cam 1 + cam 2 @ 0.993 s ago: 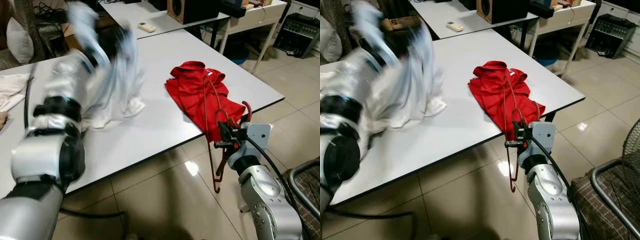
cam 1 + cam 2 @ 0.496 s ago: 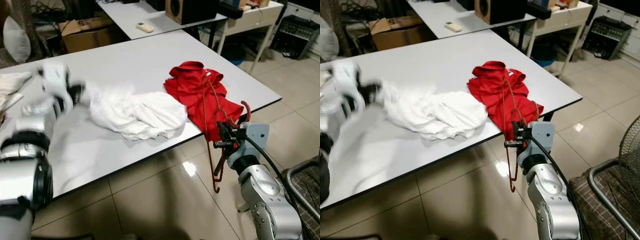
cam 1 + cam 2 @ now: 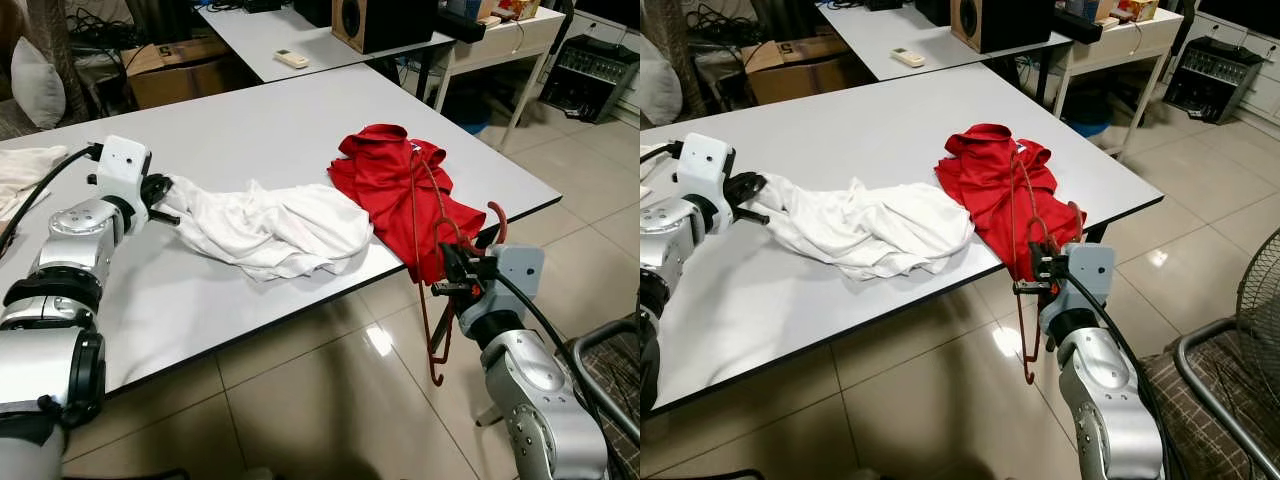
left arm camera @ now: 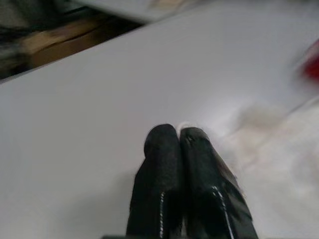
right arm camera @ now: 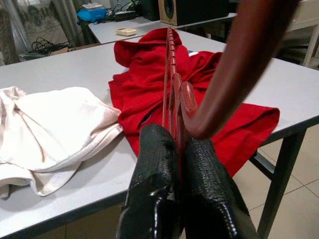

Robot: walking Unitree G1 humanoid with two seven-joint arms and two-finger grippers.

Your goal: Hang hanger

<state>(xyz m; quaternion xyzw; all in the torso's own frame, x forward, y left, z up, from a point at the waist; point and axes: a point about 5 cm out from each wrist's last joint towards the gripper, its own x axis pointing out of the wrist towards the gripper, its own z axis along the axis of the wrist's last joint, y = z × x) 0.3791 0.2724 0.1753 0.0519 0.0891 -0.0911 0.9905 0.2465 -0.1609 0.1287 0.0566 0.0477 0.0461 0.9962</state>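
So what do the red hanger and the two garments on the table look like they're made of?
Dark red hanger, pinched in the right end effector: looks like smooth glossy plastic, possibly coated metal. Crumpled red garment and crumpled white garment: soft matte fabric, folding and draping loosely, perhaps cotton.

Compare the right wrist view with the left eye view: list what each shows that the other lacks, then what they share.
Right wrist view alone: the right hand's fingers close up, pinched on the red hanger.

Left eye view alone: the left hand at the white garment's end, a cardboard box, and the tiled floor.

Both: red shirt, white garment, hanger, grey table, speaker.
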